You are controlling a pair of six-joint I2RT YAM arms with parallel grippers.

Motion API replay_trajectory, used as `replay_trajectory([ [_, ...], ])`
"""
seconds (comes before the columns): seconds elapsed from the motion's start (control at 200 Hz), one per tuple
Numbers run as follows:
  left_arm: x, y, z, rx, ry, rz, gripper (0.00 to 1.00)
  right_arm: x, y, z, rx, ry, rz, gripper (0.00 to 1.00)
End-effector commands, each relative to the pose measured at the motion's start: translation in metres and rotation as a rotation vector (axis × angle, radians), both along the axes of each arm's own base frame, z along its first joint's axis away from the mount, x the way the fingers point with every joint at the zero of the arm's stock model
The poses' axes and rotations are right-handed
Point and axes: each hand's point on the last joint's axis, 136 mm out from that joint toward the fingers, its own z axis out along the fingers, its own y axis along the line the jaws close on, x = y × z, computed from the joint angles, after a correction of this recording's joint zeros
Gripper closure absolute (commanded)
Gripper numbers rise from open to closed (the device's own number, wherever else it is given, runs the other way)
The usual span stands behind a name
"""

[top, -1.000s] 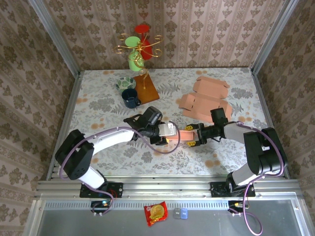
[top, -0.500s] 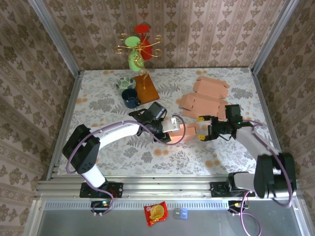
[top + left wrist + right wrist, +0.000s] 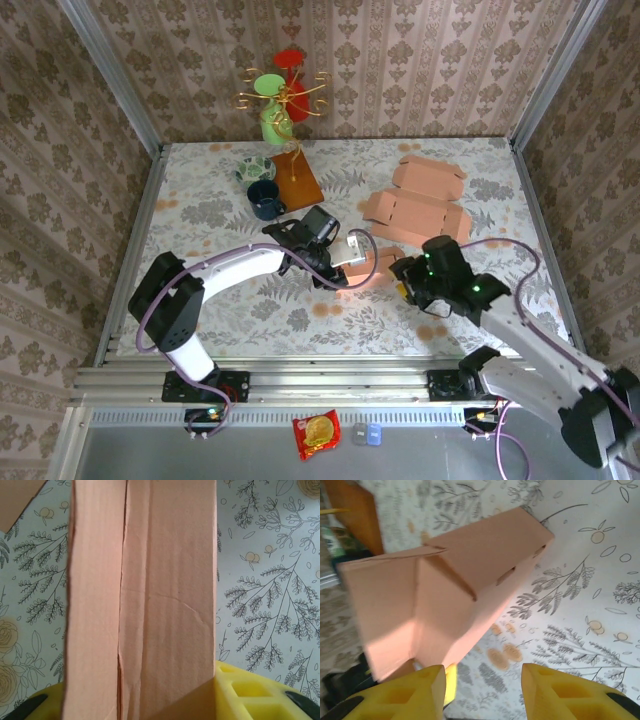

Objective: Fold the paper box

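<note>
Left tool [image 3: 348, 263] grips salmon-pink half-folded cardboard box [image 3: 165, 580], seemingly firmly. Box's long axis runs toward right tool [image 3: 482, 680]: jaws apart, empty, box just ahead-left.

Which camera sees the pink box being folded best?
Right wrist view: the half-folded pink cardboard box shows walls and flaps. Left wrist view sees flat panels close up; top view shows it small.
</note>
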Motion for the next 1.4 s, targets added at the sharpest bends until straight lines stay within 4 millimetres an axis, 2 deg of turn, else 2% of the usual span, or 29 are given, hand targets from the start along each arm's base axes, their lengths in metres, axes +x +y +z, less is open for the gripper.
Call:
replay_trajectory([
  [0.0, 0.002, 0.004, 0.000, 0.025, 0.027, 0.031, 0.60, 0.026, 0.007, 0.019, -0.026, -0.089, -0.013, 0.55],
  [0.165, 0.003, 0.003, 0.002, 0.021, 0.023, 0.036, 0.59, 0.036, 0.017, 0.003, -0.008, -0.064, -0.026, 0.55],
  [0.34, 0.004, 0.002, 0.004, 0.014, 0.017, 0.039, 0.59, 0.043, 0.021, 0.000, -0.022, -0.075, -0.018, 0.58],
  [0.625, 0.003, 0.000, 0.003, 0.014, 0.013, 0.036, 0.57, 0.031, 0.019, -0.027, -0.050, 0.025, -0.009, 0.71],
  [0.845, 0.002, 0.000, 0.003, 0.014, 0.010, 0.033, 0.56, 0.026, 0.022, -0.035, -0.062, 0.089, 0.010, 0.76],
  [1.105, 0.002, 0.002, 0.003, 0.013, 0.002, 0.033, 0.56, 0.024, 0.022, -0.031, -0.086, 0.109, 0.028, 0.79],
  [1.24, 0.000, 0.002, 0.004, 0.006, 0.010, 0.030, 0.62, 0.026, 0.025, -0.026, -0.085, 0.092, 0.056, 0.73],
  [1.395, 0.000, 0.005, 0.005, 0.004, 0.010, 0.024, 0.67, 0.034, 0.026, 0.007, -0.141, -0.014, 0.149, 0.64],
])
